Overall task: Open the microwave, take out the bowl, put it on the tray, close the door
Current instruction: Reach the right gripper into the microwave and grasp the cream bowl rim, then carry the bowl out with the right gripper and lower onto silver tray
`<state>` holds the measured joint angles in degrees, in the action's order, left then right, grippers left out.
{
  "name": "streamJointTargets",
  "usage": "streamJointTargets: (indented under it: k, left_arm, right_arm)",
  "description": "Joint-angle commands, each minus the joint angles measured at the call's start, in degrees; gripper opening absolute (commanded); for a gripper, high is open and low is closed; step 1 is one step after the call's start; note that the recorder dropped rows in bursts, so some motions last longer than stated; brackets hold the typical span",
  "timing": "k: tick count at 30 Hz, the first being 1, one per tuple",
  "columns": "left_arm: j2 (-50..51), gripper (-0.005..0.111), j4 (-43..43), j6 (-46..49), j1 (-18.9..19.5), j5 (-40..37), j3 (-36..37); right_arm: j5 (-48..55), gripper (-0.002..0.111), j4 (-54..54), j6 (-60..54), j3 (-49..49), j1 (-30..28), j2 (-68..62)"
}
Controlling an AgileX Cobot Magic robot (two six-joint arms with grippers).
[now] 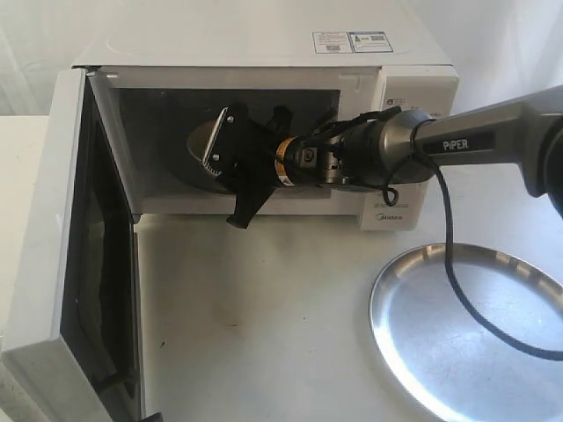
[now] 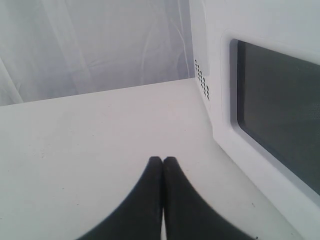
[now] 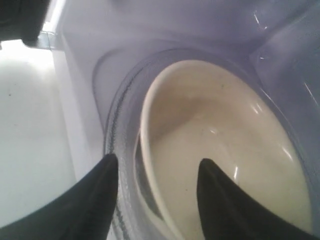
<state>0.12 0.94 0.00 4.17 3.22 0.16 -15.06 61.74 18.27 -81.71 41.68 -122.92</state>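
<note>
Your right end effector [image 3: 155, 170] is inside the microwave [image 1: 264, 44], fingers apart and straddling the near rim of the bowl [image 3: 225, 150]: one finger hangs over the pale inside, the other sits outside the wall, over the glass turntable [image 3: 120, 125]. Nothing is clamped yet.

The main risk is a thin grip. If you close on only the lip, the glossy ceramic may slip or tip as you lift, and the bowl could drop back on the glass. The outer finger also looks very near the turntable's ridge; pressing down there may jam it or shift the plate. Seat the fingers deeper before closing.

Coming out, mind the cavity opening. The arm fills much of it in the exterior view, so a high lift may knock the bowl against the top edge, and a low pull may catch the front sill. Draw it out level.

The door [image 1: 79, 246] stands wide open on the left, well clear of your path. The tray [image 1: 422, 352] lies on the desk [image 1: 255, 325] to the right of the opening, with bare surface between, so you have open room to swing over.

Your left end effector [image 2: 162, 165] rests with fingers together, holding nothing, just outside the door's window.
</note>
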Motion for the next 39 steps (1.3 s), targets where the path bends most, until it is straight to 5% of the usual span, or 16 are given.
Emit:
streamJointTargets:
  k: [1, 3, 7, 16, 21, 39]
  left_arm:
    - [-0.1, 0.000, -0.4, 0.0, -0.3, 0.2, -0.2]
    - [-0.1, 0.000, -0.4, 0.0, -0.3, 0.2, -0.2]
    - [-0.1, 0.000, -0.4, 0.0, -0.3, 0.2, -0.2]
    - [-0.1, 0.000, -0.4, 0.0, -0.3, 0.2, -0.2]
    - [-0.1, 0.000, -0.4, 0.0, -0.3, 0.2, -0.2]
    - [-0.1, 0.000, -0.4, 0.0, -0.3, 0.2, -0.2]
  right_arm:
    - [1.1, 0.044, 0.2, 0.4, -2.3, 0.1, -1.5]
    - [1.3, 0.037, 0.2, 1.2, -2.8, 0.1, -1.7]
    - [0.9, 0.000, 0.2, 3.0, -2.9, 0.1, -1.8]
    - [-3.3, 0.000, 0.1, 9.4, -1.9, 3.5, 1.0]
    - [3.7, 0.000, 0.0, 12.9, 3.4, 8.1, 8.2]
    - [29.3, 0.000, -0.9, 32.3, 40.3, 16.7, 43.7]
